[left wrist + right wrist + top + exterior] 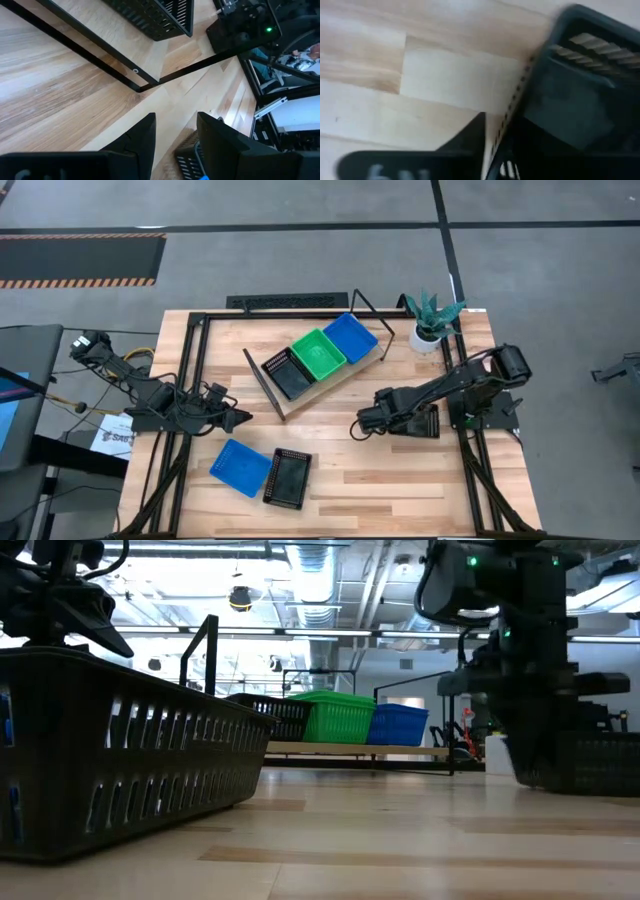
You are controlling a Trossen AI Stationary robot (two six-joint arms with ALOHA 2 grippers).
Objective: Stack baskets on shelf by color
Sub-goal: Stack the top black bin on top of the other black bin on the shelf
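Here, line by line:

Right gripper (362, 423): low over the table's right half, its fingers straddling the rim of a black basket (418, 420) that sits mostly hidden under the arm. In the right wrist view one dark finger (470, 135) is outside the basket's wall (520, 100) and the basket fills the space beside it; the jaws stand narrow, but a firm clamp on the rim cannot be told.

Left gripper (240, 418): hovering over bare wood left of centre, holding nothing. Its two fingers (142, 137) are partly apart with an empty gap between them.

Shelf (330, 388): lies at an angle in the far middle of the table, wire frames at both ends.

On the shelf: a black basket (287, 372), a green basket (318, 353) and a blue basket (350, 337), side by side and touching, in that order from left to right.

Loose baskets: a blue one (240, 467) and a black one (287, 477) lie just beside each other near the front edge, in front of the left gripper.

Plant pot (428, 338): white, at the far right corner, near the shelf's right end.
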